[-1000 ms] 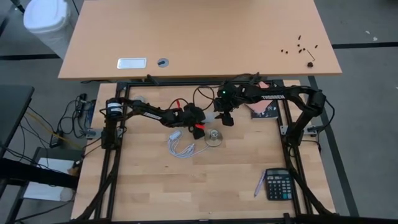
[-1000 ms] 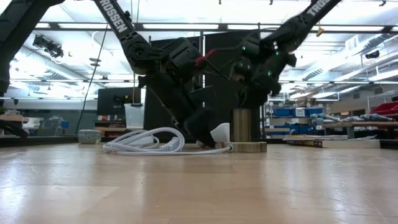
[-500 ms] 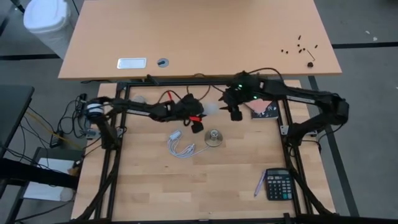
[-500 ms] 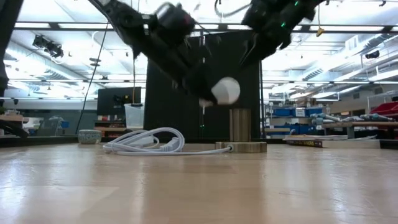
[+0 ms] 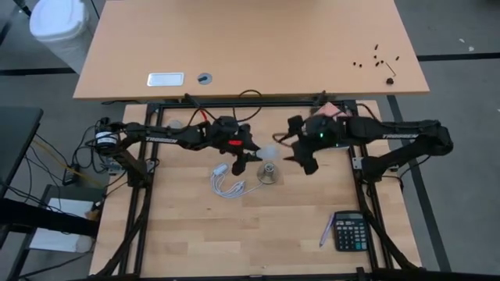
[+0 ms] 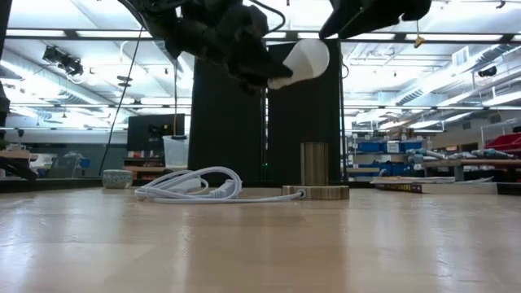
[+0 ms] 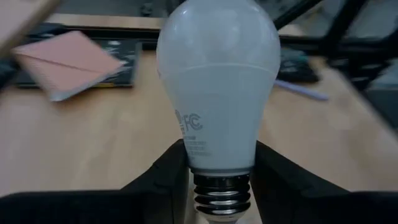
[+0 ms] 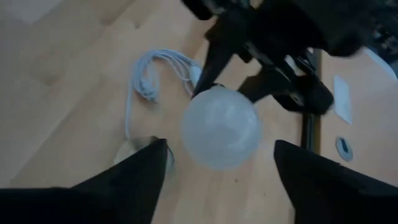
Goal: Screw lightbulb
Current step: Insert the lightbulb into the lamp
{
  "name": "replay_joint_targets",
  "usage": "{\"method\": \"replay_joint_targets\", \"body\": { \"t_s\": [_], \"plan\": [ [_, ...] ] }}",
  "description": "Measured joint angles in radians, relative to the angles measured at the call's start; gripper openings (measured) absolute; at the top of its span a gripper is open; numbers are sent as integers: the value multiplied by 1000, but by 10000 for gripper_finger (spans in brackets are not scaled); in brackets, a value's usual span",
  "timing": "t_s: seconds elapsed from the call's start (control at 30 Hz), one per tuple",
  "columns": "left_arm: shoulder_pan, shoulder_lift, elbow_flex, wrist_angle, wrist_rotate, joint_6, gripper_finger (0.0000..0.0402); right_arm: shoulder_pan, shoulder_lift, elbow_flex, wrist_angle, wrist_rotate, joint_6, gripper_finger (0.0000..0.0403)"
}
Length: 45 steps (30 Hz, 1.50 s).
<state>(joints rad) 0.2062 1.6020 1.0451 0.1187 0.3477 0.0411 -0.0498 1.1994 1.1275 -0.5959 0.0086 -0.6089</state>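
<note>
Left gripper [image 7: 221,180] is clamped on the lightbulb [image 7: 217,87] at its neck just above the screw base, holding it in the air over the desk [image 5: 258,226], glass end pointing toward the right arm. Right gripper [image 8: 217,180] has its fingers spread apart, one on each side of the bulb's rounded end, not touching it. Below sit the round socket [image 5: 269,172] and a coiled white cable [image 5: 227,186].

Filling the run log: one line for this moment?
left gripper: shut on lightbulb, held above table | right gripper: open, facing bulb's dome | socket: empty on table
</note>
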Motion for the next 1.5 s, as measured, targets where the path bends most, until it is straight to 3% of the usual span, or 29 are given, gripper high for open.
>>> {"method": "replay_joint_targets", "body": {
  "t_s": [0.13,0.2,0.3,0.93,1.5],
  "plan": [
    [-5,0,0,51,115,-71,142,107,27,0,10,141,10,352],
    [-8,0,0,58,141,-95,142,152,27,0,18,248,4,366],
    [-18,0,0,54,144,-102,143,194,30,0,69,298,3,382],
    [-71,0,0,70,202,-155,143,238,195,-1,231,278,-101,393],
    [-90,0,0,72,207,-161,143,196,220,-2,289,164,-102,314]
  ]
}}
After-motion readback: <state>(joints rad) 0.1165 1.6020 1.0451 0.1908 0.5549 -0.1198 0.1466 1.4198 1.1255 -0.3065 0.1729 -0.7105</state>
